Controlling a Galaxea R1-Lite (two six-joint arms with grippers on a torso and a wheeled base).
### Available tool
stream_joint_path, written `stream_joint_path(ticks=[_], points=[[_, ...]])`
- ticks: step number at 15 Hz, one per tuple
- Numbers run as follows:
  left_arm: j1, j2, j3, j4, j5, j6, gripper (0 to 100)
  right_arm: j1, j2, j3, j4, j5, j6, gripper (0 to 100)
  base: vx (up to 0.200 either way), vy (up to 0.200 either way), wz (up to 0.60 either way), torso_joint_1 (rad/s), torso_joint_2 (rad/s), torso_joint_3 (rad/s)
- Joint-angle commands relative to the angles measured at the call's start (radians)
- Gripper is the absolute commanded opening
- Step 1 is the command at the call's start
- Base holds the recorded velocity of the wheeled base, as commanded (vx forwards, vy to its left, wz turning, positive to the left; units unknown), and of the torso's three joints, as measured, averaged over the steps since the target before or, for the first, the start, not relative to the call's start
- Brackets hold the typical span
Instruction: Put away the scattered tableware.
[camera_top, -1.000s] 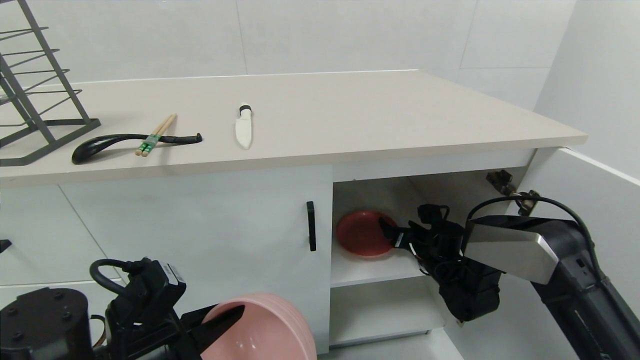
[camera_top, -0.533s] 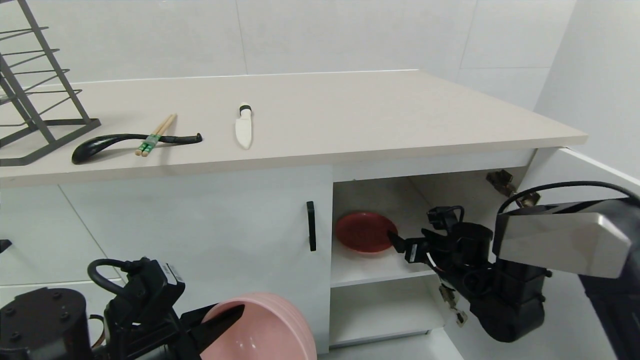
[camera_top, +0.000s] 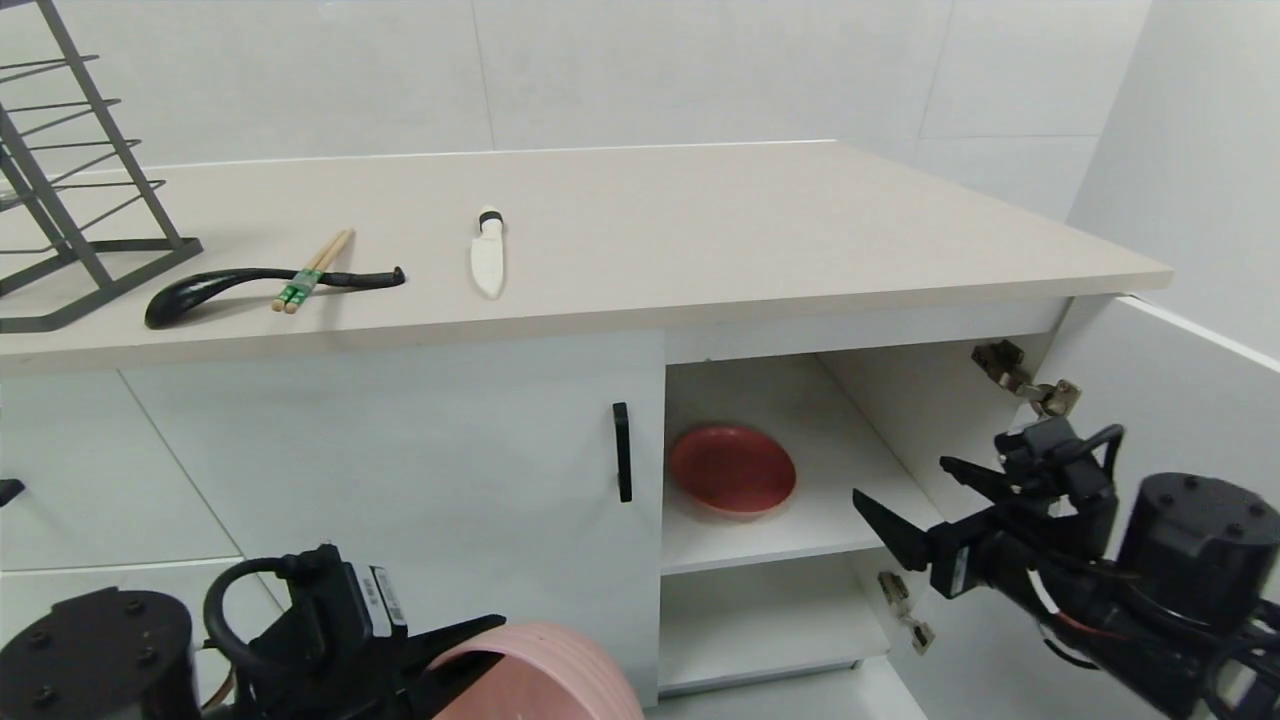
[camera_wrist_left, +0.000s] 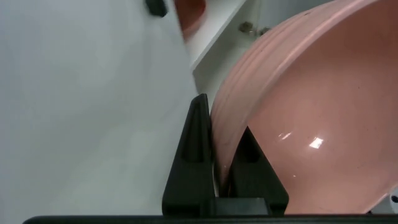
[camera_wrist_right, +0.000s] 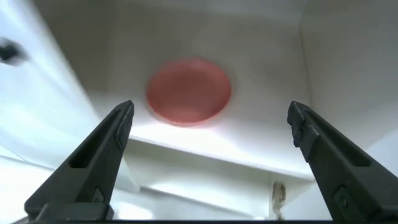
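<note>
A red plate (camera_top: 732, 468) (camera_wrist_right: 188, 91) lies on the upper shelf of the open cabinet. My right gripper (camera_top: 902, 482) (camera_wrist_right: 210, 107) hangs open and empty in front of that shelf, apart from the plate. Low at the front left, my left gripper (camera_top: 468, 640) (camera_wrist_left: 221, 127) is shut on the rim of a pink bowl (camera_top: 545, 675) (camera_wrist_left: 305, 118). On the countertop lie a black spoon (camera_top: 200, 290), a pair of chopsticks (camera_top: 310, 270) across its handle, and a white knife (camera_top: 488, 255).
A dark wire dish rack (camera_top: 70, 200) stands at the counter's far left. The left cabinet door with a black handle (camera_top: 622, 452) is closed. The right door (camera_top: 1180, 380) is swung open beside my right arm. A lower shelf (camera_top: 760, 620) sits under the plate's shelf.
My right gripper has pulled back out of the cabinet, rightward and up, leaving the red plate on the shelf. The left gripper with the pink bowl has shifted slightly.
</note>
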Motion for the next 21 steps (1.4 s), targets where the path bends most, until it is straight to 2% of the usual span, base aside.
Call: stream_joint_path(ticks=[1, 4, 5, 6, 7, 8, 9, 13, 15, 16, 17, 18, 19, 21], points=[[-0.068, 0.073, -0.006, -0.05, 0.001, 0.01, 0, 0.026, -0.205, 0.073, -0.001, 0.0, -0.008, 100, 0.0, 0.0, 0.0, 0.0, 0.0, 0.0], [-0.075, 0.2, -0.011, -0.226, 0.007, 0.01, 0, 0.032, -0.194, 0.073, -0.001, 0.0, -0.006, 100, 0.0, 0.0, 0.0, 0.0, 0.0, 0.0], [-0.085, 0.272, -0.011, -0.306, 0.032, 0.013, 0, 0.032, -0.19, 0.073, -0.001, 0.0, -0.006, 100, 0.0, 0.0, 0.0, 0.0, 0.0, 0.0], [-0.102, 0.318, -0.014, -0.352, 0.063, 0.014, 0, 0.032, -0.185, 0.073, -0.001, 0.0, -0.006, 100, 0.0, 0.0, 0.0, 0.0, 0.0, 0.0], [-0.164, 0.43, -0.031, -0.407, 0.167, 0.014, 0, 0.028, -0.184, 0.073, -0.001, 0.0, 0.001, 100, 0.0, 0.0, 0.0, 0.0, 0.0, 0.0], [-0.209, 0.464, -0.069, -0.407, 0.245, 0.01, 0, 0.023, -0.179, 0.073, -0.001, 0.0, 0.001, 100, 0.0, 0.0, 0.0, 0.0, 0.0, 0.0], [-0.244, 0.478, -0.097, -0.407, 0.296, -0.001, 0, 0.02, -0.168, 0.073, -0.001, 0.0, 0.004, 100, 0.0, 0.0, 0.0, 0.0, 0.0, 0.0], [-0.25, 0.544, -0.232, -0.407, 0.389, 0.001, 0, 0.014, -0.122, 0.073, -0.001, -0.002, 0.004, 100, 0.0, 0.0, 0.0, 0.0, 0.0, 0.0], [-0.25, 0.556, -0.252, -0.407, 0.398, 0.002, 0, 0.014, -0.122, 0.073, -0.001, -0.002, 0.004, 100, 0.0, 0.0, 0.0, 0.0, 0.0, 0.0], [-0.252, 0.636, -0.365, -0.407, 0.449, 0.014, 0, 0.014, -0.122, 0.073, -0.001, -0.002, 0.004, 100, 0.0, 0.0, 0.0, 0.0, 0.0, 0.0], [-0.258, 0.676, -0.433, -0.407, 0.467, 0.018, 0, 0.014, -0.119, 0.073, -0.001, -0.002, 0.004, 100, 0.0, 0.0, 0.0, 0.0, 0.0, 0.0], [-0.26, 0.692, -0.457, -0.407, 0.474, 0.024, 0, 0.014, -0.118, 0.073, -0.001, -0.002, 0.004, 100, 0.0, 0.0, 0.0, 0.0, 0.0, 0.0], [-0.26, 0.743, -0.509, -0.407, 0.501, 0.051, 0, 0.014, -0.119, 0.073, -0.001, 0.0, 0.004, 100, 0.0, 0.0, 0.0, 0.0, 0.0, 0.0], [-0.266, 0.788, -0.584, -0.407, 0.53, 0.053, 0, 0.015, -0.119, 0.073, -0.001, 0.0, 0.004, 100, 0.0, 0.0, 0.0, 0.0, 0.0, 0.0]])
